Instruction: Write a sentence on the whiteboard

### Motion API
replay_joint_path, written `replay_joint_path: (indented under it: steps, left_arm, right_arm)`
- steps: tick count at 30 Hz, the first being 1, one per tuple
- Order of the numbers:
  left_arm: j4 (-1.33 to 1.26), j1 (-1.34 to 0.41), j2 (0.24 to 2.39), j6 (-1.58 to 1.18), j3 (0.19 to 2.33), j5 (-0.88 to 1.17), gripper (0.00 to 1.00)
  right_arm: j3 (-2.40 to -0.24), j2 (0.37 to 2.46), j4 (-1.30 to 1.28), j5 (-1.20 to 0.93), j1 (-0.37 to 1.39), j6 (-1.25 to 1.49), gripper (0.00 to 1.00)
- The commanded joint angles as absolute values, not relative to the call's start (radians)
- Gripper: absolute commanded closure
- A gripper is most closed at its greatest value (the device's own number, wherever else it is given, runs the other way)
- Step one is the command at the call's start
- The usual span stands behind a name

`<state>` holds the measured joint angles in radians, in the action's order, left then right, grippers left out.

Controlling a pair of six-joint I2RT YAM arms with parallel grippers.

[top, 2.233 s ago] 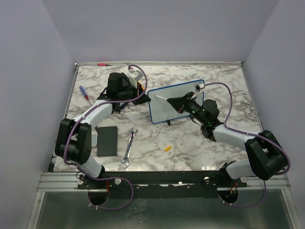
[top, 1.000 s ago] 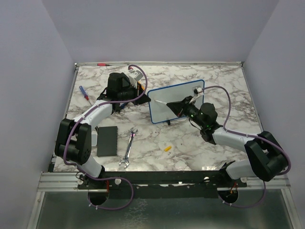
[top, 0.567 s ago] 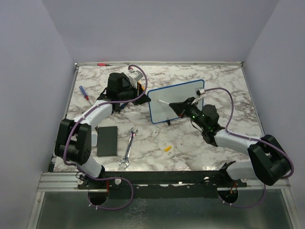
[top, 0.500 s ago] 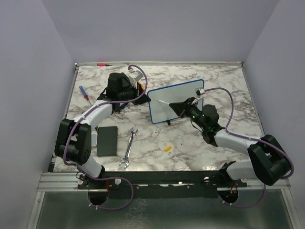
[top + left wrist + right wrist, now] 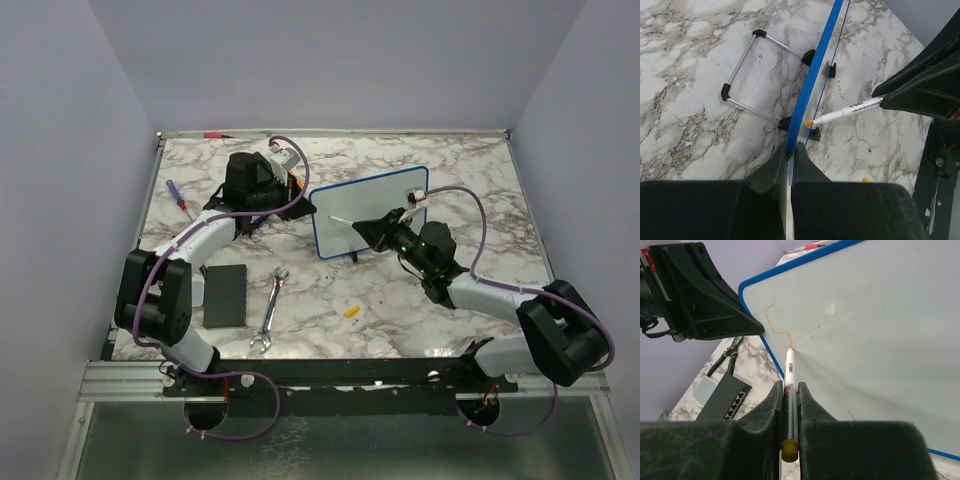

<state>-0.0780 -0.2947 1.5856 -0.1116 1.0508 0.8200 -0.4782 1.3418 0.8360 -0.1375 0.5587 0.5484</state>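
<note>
The whiteboard (image 5: 372,196) stands upright on small black feet, its blue frame (image 5: 816,70) seen edge-on in the left wrist view. My left gripper (image 5: 309,205) (image 5: 791,149) is shut on the frame's left edge. My right gripper (image 5: 364,225) (image 5: 788,386) is shut on a white marker (image 5: 789,371) (image 5: 851,109) with an orange tip. The tip touches the board's face (image 5: 870,315) near its left edge. Of the sentence, only a short wavy orange line (image 5: 773,322) shows, ending at the tip.
On the marble table lie a wrench (image 5: 270,310), a small yellow cap (image 5: 352,311), a blue-handled screwdriver (image 5: 176,193) and a red pen (image 5: 213,133) at the back edge. A grey boxed device (image 5: 722,395) lies left of the board.
My right gripper has carried the marker tip a little down the left part of the board. The left gripper and the board have stayed put.
</note>
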Motion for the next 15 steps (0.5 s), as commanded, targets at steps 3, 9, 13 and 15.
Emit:
replay_joint_path:
  steps: [3,9,13,15]
  left_arm:
    - [-0.063,-0.304,1.55,-0.102,1.037,0.813,1.0]
    - [-0.063,-0.303,1.548,-0.102,1.037,0.812,1.0]
    - [-0.062,-0.303,1.545,-0.102,1.037,0.804,1.0]
    - [-0.062,-0.303,1.543,-0.102,1.037,0.795,1.0]
  right_arm:
    - [-0.482,1.388,0.816,-0.078,0.576,0.52,0.99]
    - [-0.498,1.402,0.828,-0.073,0.592,0.523,0.99]
    - [-0.497,1.393,0.825,-0.063,0.597,0.522,0.99]
    - [-0.491,1.377,0.816,-0.06,0.598,0.519,0.99]
